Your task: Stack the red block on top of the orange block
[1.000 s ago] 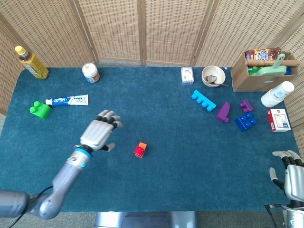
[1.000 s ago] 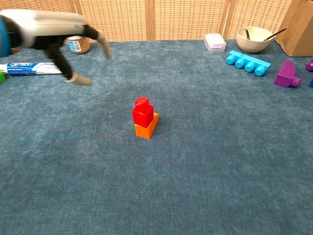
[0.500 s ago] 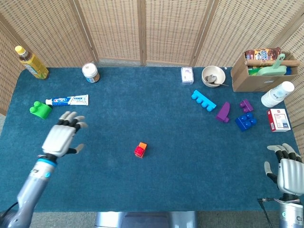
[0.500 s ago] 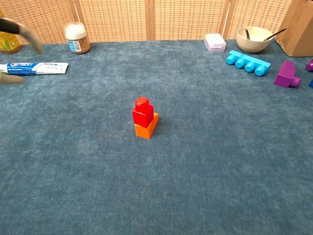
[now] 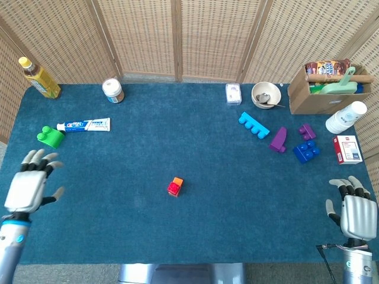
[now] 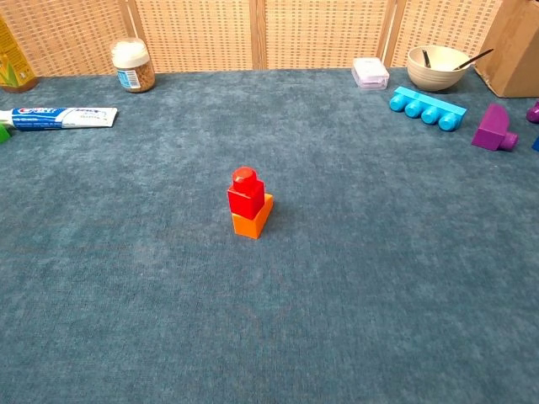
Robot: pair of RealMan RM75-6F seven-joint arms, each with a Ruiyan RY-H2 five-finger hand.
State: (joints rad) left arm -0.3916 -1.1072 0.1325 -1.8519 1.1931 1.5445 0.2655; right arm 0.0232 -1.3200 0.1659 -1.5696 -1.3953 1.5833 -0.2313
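Observation:
The red block (image 5: 173,189) (image 6: 245,194) stands on the orange block (image 5: 177,182) (image 6: 253,220) near the middle of the blue cloth, covering the orange block's near half. My left hand (image 5: 28,187) hovers at the table's front left edge, fingers spread and empty, far from the stack. At the front right corner my right hand (image 5: 354,213) is also spread and empty. Neither hand shows in the chest view.
A toothpaste tube (image 5: 83,125), green block (image 5: 50,136), jar (image 5: 112,90) and bottle (image 5: 38,77) lie at the left. A bowl (image 5: 265,94), small white box (image 5: 233,93), cyan block (image 5: 253,125), purple pieces (image 5: 279,140), blue block (image 5: 306,151) and cardboard box (image 5: 325,89) are at the right.
My left hand has drawn back from beside the stack to the front left edge and left the chest view. The right hand shifted slightly. The stack has not moved.

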